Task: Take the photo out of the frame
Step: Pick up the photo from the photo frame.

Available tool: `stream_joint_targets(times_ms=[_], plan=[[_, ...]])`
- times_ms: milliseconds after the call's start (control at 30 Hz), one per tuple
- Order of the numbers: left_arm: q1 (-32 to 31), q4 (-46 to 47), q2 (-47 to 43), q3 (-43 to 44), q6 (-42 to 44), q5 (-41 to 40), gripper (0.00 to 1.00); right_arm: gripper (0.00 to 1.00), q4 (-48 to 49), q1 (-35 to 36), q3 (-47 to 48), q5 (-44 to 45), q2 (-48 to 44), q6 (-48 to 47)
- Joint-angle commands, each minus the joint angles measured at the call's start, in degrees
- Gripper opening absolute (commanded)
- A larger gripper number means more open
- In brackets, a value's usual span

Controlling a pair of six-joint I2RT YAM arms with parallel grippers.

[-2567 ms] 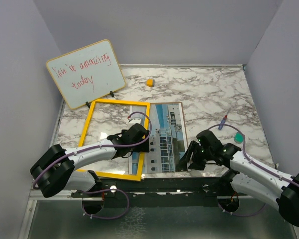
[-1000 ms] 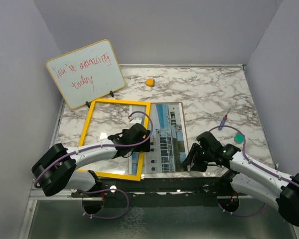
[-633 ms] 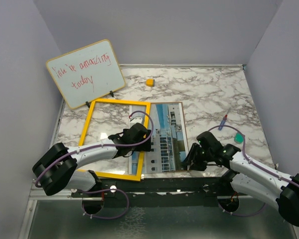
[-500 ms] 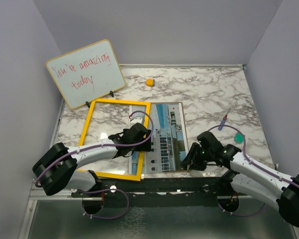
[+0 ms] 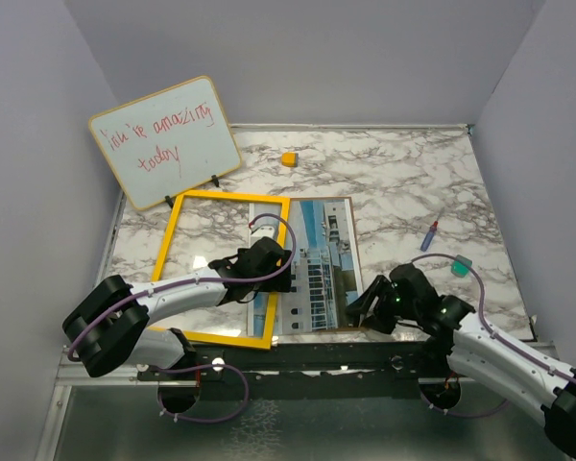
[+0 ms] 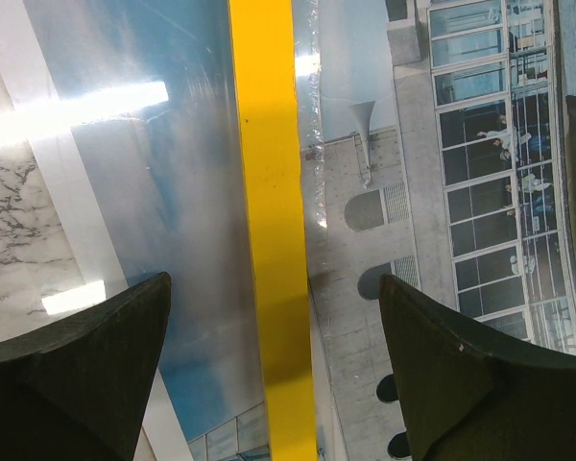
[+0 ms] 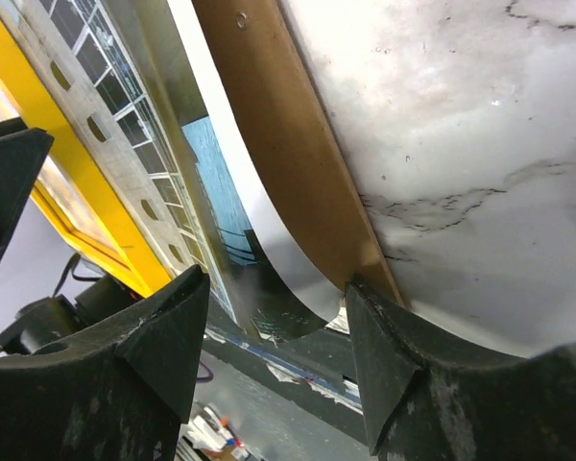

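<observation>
The right arm has drawn back toward the near edge of the table [image 5: 403, 182], so the pen [image 5: 429, 235] and the teal thing [image 5: 461, 264], both well to the right of the frame [image 5: 170, 252], now show in full, while the left arm has stayed where it was. The frame lies flat with its yellow border up. The photo [image 5: 317, 259] lies flat too, on a brown board [image 7: 288, 144]. Its left part is under the right side of the frame and the rest reaches out to the right of it. The left gripper [image 5: 272, 280] hangs over the right side of the frame with its jaws wide apart, one finger on each side of the yellow bar, and it grips nothing. The right gripper [image 5: 370, 305] is to the right of the frame, at the near right corner of the photo. Its jaws stand partly apart. In the right wrist view the corner of the photo curls up from the board between the fingers [image 7: 144, 355], but I see no firm hold on it. The whiteboard [image 5: 165, 141] stands just behind the frame, and a small yellow block [image 5: 289, 158] lies behind it, further right.
</observation>
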Motion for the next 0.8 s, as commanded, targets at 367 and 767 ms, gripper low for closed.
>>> stream_joint_targets(times_ms=[367, 767], plan=[[-0.13, -2.67, 1.1, -0.01, 0.38, 2.61, 0.88, 0.69, 14.08, 0.26, -5.09, -4.54, -4.94, 7.22], [-0.12, -3.11, 0.3, -0.27, 0.31, 2.41, 0.88, 0.73, 10.42, 0.26, -5.46, -1.97, -7.54, 6.92]])
